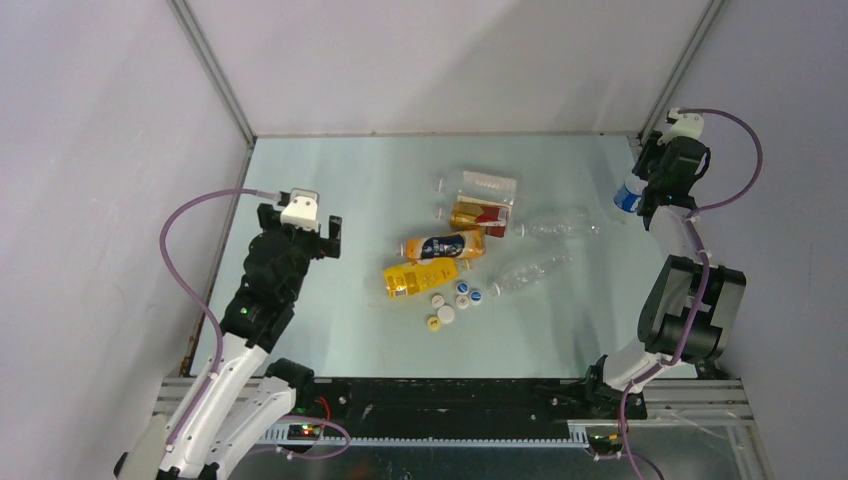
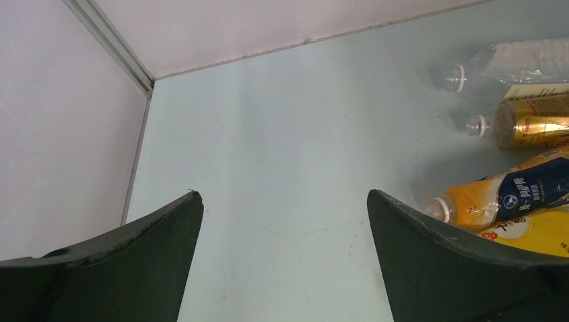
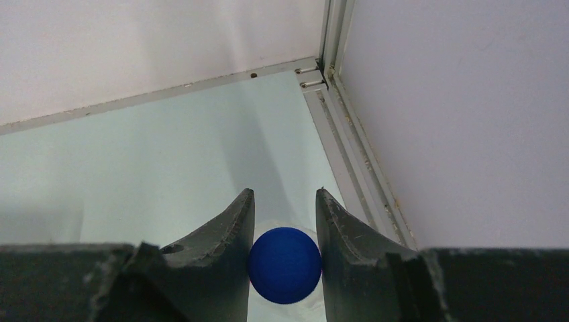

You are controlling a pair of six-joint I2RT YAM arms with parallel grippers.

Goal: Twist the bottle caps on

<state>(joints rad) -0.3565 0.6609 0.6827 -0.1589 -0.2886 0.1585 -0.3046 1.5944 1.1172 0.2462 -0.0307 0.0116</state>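
In the table's (image 1: pixel 330 170) far right corner, the right gripper (image 3: pixel 284 201) pinches the blue cap (image 3: pixel 284 265) atop an upright blue-labelled bottle (image 1: pixel 628 197), neck up. The left gripper (image 2: pixel 283 198) hangs near the left edge, fingers spread wide, holding nothing. Other bottles (image 1: pixel 440 245) lie mid-table, necks leftward, beside loose caps (image 1: pixel 455 300).

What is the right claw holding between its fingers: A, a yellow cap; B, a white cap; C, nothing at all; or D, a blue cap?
D: the right wrist view shows the right claw closed on a round blue cap.
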